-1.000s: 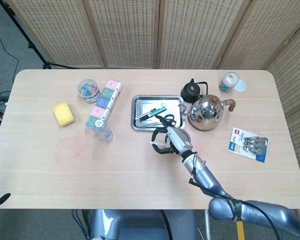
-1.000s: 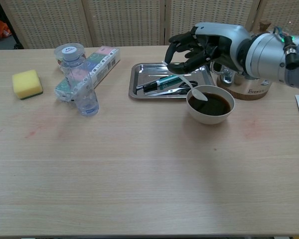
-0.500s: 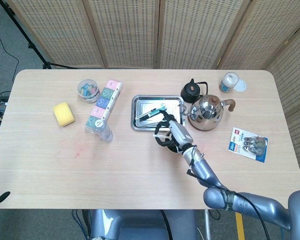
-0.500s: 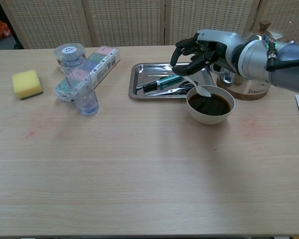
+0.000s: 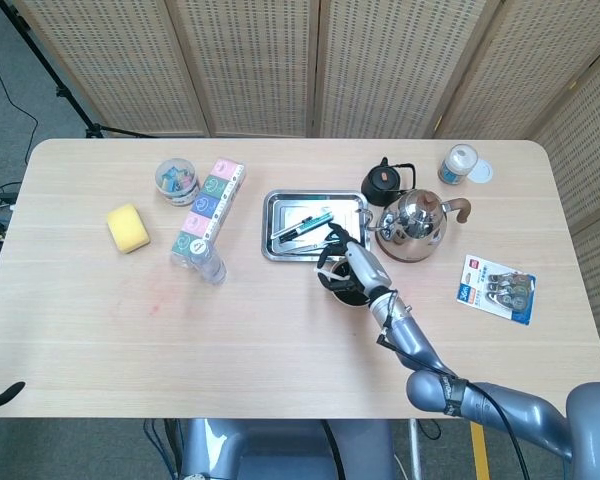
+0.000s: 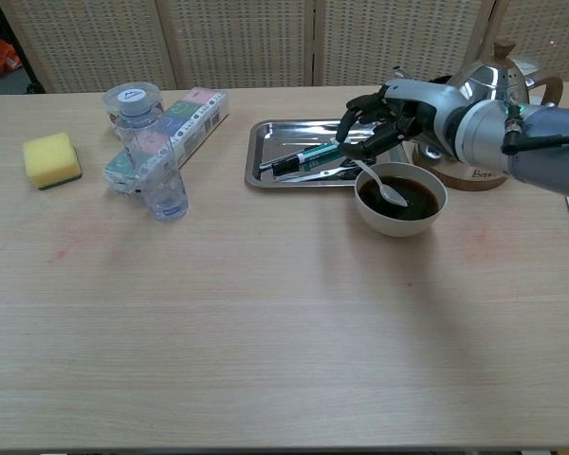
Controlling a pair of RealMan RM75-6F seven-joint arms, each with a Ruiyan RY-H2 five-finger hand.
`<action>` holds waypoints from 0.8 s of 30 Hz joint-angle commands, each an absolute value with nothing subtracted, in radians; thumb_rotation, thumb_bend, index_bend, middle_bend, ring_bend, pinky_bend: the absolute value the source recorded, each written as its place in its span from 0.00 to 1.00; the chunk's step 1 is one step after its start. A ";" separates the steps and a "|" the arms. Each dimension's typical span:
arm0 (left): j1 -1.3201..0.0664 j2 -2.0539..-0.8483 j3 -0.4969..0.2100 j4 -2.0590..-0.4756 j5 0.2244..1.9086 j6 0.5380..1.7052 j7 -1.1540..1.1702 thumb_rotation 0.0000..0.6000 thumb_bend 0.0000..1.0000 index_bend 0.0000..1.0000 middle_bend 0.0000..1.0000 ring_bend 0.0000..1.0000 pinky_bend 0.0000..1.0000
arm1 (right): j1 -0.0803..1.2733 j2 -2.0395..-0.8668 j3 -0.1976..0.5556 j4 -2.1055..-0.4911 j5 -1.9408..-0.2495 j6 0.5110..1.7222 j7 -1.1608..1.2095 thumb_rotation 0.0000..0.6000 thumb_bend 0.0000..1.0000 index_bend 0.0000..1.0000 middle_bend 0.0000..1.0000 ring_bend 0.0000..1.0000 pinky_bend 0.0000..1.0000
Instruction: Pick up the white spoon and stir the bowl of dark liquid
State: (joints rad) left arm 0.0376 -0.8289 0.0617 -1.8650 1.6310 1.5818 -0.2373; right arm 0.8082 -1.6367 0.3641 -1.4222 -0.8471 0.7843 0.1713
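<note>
One white spoon [image 6: 378, 182] slants down into one white bowl [image 6: 399, 214] of dark liquid [image 6: 410, 199], its scoop at the liquid's surface and its handle rising toward ten o'clock. The right hand [image 6: 384, 120] holds that handle from above, its dark fingers [image 6: 355, 109] curled around the top end, just above the bowl's far rim. In the head view the right hand [image 5: 346, 265] covers most of the bowl [image 5: 332, 289], which sits near the table's [image 6: 266, 360] middle, just at six o'clock of one steel tray [image 5: 273, 232].

The tray carries pens [image 6: 303, 157]; their exact count cannot be told. At three o'clock of the tray stands one shiny kettle [image 5: 416, 227], with one small black teapot [image 5: 382, 181] at its eleven o'clock and one capped jar [image 5: 459, 164] at its one o'clock. One blister pack [image 5: 494, 288] lies at the kettle's four o'clock.

At nine o'clock of the tray lie one long pastel box [image 5: 211, 205], one clear bottle [image 6: 159, 171] on its near side, one round tub [image 5: 176, 178] of clips, and, further out, one yellow sponge [image 5: 128, 228].

The left hand appears only at the head view's left edge.
</note>
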 commanded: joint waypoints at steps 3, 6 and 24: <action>0.035 -0.829 0.061 -1.867 1.629 1.577 -0.233 1.00 0.01 0.00 0.00 0.00 0.00 | 0.815 -1.659 0.360 -1.387 -0.851 0.776 0.174 1.00 0.62 0.58 0.00 0.00 0.00; 0.035 -0.829 0.060 -1.867 1.624 1.576 -0.234 1.00 0.01 0.00 0.00 0.00 0.00 | 0.815 -1.674 0.363 -1.359 -0.855 0.772 0.189 1.00 0.62 0.58 0.00 0.00 0.00; 0.025 -0.837 0.060 -1.880 1.617 1.551 -0.198 1.00 0.01 0.00 0.00 0.00 0.00 | 0.754 -1.676 0.366 -1.288 -1.021 0.786 0.362 1.00 0.62 0.59 0.00 0.00 0.00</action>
State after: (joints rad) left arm 0.0255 -0.8372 0.0595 -1.8797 1.6167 1.5514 -0.1985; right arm 0.7580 -1.6806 0.3689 -1.2844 -1.0173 0.7852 0.3593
